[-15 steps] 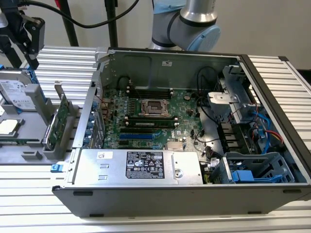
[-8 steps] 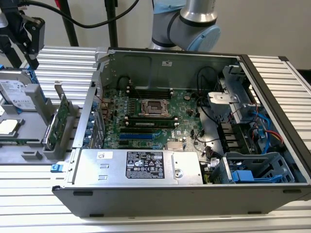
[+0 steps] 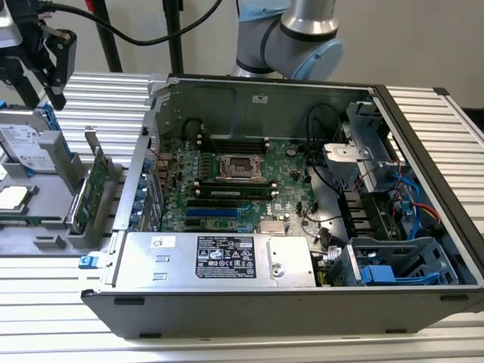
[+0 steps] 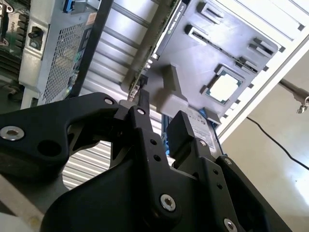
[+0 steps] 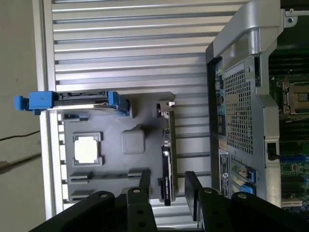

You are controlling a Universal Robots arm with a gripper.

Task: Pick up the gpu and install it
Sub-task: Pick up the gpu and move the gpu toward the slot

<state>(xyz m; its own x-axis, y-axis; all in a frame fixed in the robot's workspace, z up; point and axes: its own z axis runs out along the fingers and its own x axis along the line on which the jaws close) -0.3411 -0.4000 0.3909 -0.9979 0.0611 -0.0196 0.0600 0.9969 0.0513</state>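
The open computer case (image 3: 227,302) lies nearest the exterior camera on the slatted table (image 3: 45,302). Just beside the case, on the exterior view's left, the gpu (image 3: 92,187) stands on edge in a grey holder (image 3: 45,243), outside the case and untouched. Further back and higher than the case, the gripper (image 3: 45,98) hangs empty, its fingers (image 5: 145,186) spread apart. In the first wrist view the card shows in the gap between them.
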